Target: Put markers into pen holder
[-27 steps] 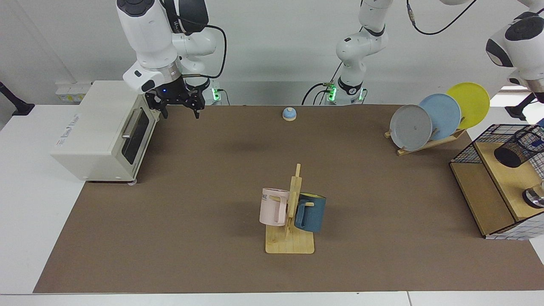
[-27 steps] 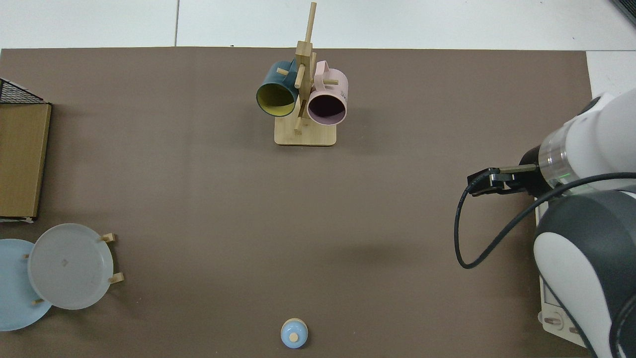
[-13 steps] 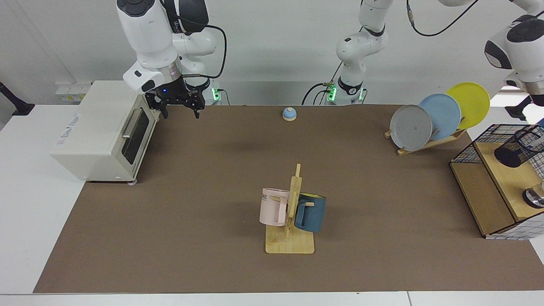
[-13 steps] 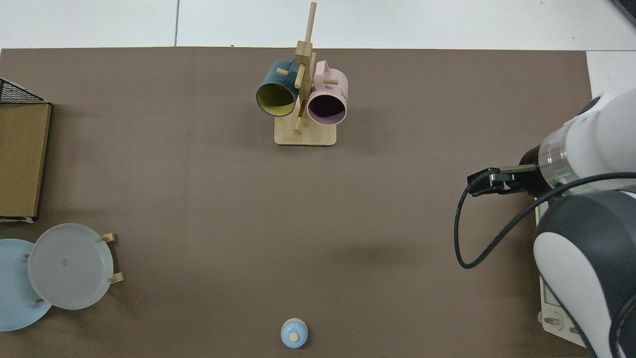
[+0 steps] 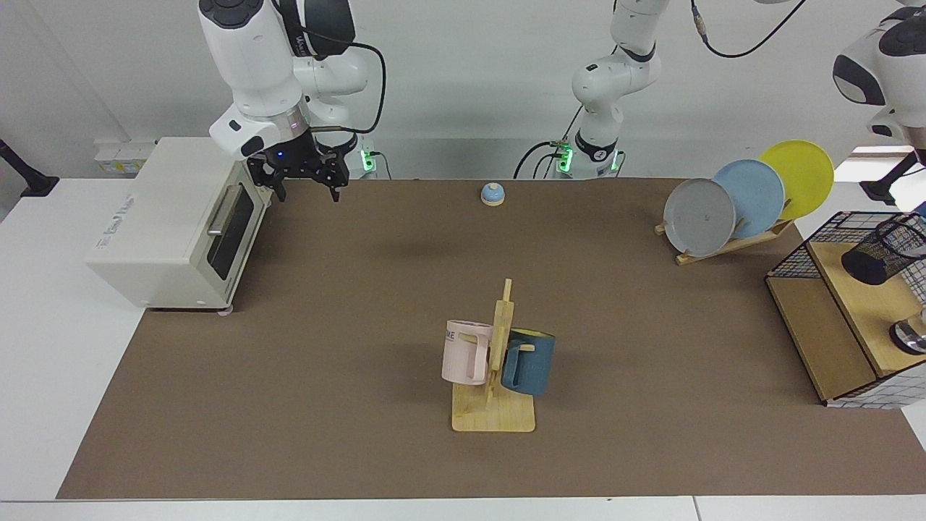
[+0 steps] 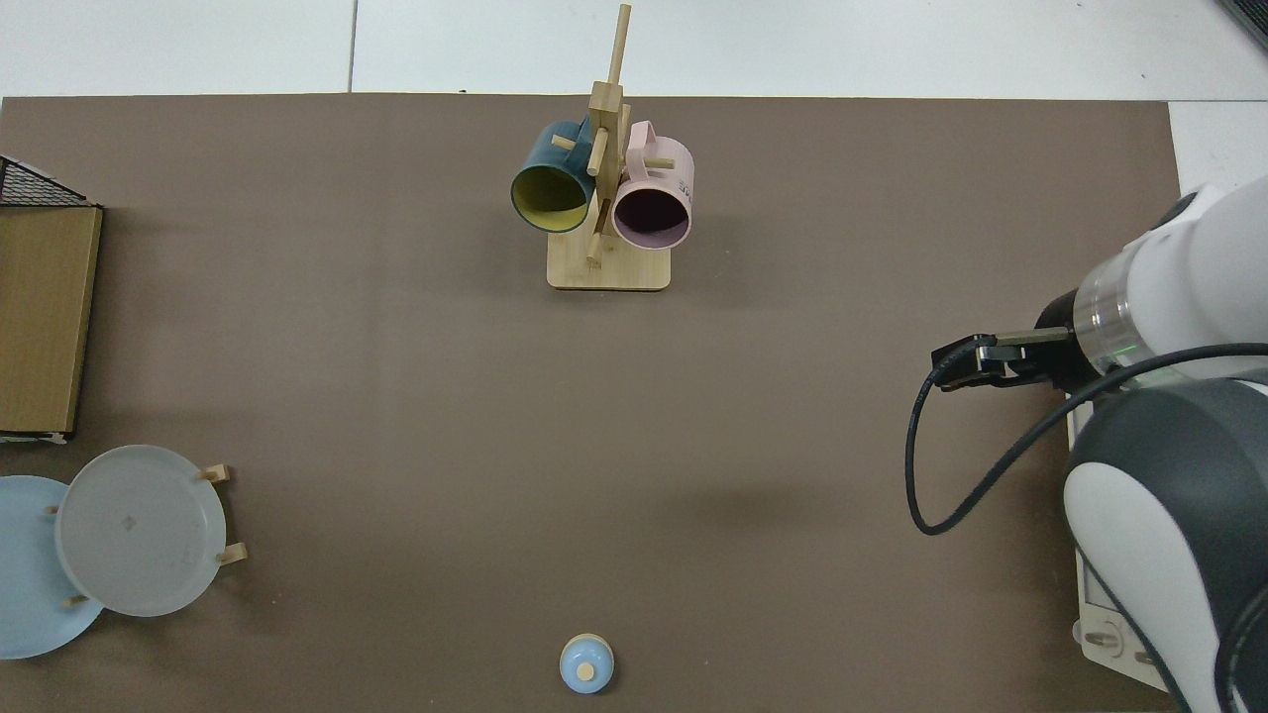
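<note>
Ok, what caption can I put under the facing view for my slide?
Right pincer open beside the oven; pen holder tilted over the shelf; left pincer out of frame.

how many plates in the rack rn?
3. All stand on edge in the wooden rack, overlapping in a row: grey plate frontmost, blue plate behind it, yellow plate at the back. Further plates behind these could be hidden.

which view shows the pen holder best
The facing view. There the black mesh pen holder appears tilted at the far right edge, above the wooden shelf inside the wire basket frame, partly cut off. The top view shows only a corner of that shelf and frame, not the holder.
</note>
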Robot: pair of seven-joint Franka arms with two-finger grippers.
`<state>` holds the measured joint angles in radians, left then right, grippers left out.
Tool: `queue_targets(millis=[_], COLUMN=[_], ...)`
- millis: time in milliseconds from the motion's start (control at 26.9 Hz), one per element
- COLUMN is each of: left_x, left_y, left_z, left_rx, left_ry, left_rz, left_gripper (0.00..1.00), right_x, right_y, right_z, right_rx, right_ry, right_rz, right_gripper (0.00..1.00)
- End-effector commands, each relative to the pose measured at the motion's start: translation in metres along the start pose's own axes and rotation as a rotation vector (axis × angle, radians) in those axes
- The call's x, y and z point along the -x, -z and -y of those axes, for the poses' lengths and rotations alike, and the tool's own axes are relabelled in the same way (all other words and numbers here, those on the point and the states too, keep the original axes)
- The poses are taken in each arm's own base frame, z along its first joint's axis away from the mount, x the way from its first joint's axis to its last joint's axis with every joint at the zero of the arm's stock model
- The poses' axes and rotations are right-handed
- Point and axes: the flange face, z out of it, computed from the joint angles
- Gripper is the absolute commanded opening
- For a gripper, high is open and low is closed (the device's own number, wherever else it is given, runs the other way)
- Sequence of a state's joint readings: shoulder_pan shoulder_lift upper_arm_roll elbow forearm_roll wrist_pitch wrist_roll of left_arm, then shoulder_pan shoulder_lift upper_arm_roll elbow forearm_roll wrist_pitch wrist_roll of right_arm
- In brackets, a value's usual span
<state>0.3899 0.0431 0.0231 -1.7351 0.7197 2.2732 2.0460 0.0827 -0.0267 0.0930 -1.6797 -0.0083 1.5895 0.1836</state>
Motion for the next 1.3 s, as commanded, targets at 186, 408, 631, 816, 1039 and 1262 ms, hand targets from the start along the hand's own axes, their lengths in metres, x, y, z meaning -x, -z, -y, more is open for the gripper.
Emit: queue_targets(millis=[186, 408, 631, 816, 1039, 1262], left_x=[-0.033, -0.08, -0.118, -0.154, -0.191, -0.217], left_y=[0.064, 0.091, 0.115, 0.141, 0.175, 0.204], left_z=[0.035, 0.053, 0.067, 0.079, 0.099, 0.115], left_rx=[0.144, 0.283, 0.412, 0.535, 0.632, 0.696], left_ry=[0.431, 0.875, 1.158, 1.427, 1.675, 1.777], left_rz=[-0.131, -0.236, -0.405, -0.459, -0.477, -0.528], left_gripper=[1.0, 1.0, 1.0, 1.0, 1.0, 1.0], right_x=[0.007, 0.009, 0.009, 0.009, 0.009, 0.008], right_y=[0.001, 0.002, 0.002, 0.002, 0.002, 0.002], right_z=[-0.004, -0.003, -0.004, -0.005, -0.005, -0.005], right_rx=[-0.005, -0.003, -0.004, -0.004, -0.004, -0.004], right_ry=[0.012, 0.015, 0.014, 0.012, 0.011, 0.011], right_rz=[0.01, 0.016, 0.014, 0.013, 0.013, 0.011], right_gripper=[1.0, 1.0, 1.0, 1.0, 1.0, 1.0])
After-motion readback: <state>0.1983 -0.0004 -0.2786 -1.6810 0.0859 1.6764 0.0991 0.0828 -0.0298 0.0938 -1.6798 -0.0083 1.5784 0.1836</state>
